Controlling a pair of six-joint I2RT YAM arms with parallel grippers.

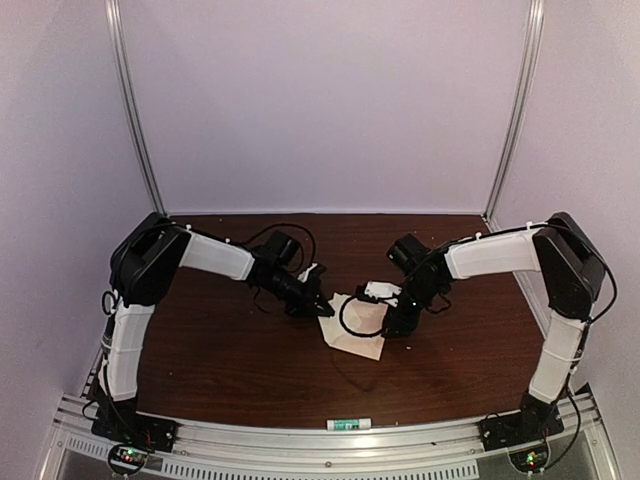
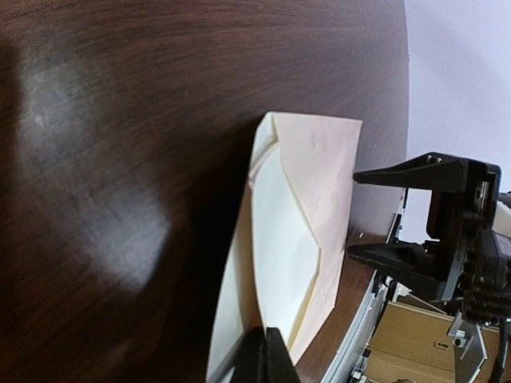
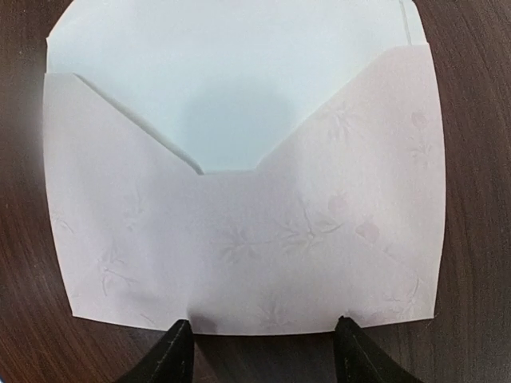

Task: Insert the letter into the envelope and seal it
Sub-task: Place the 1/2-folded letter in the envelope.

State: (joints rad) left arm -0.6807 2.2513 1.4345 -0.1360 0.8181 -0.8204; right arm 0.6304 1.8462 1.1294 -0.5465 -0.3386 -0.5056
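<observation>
Letter [image 3: 231,96] is already seated in the pocket of the envelope [image 3: 239,255], which lies flat on the counter [image 3: 479,239] between the two arms — the pale sheet is seen in the V-shaped opening. Sealing is left: the flap is not yet folded down over the pocket. The left hand [image 2: 263,359] is shut at one edge of the envelope, perhaps pinning it — that cannot be told. The right hand [image 3: 262,325] is held open, its fingers straddling the bottom edge, with nothing gripped.
</observation>
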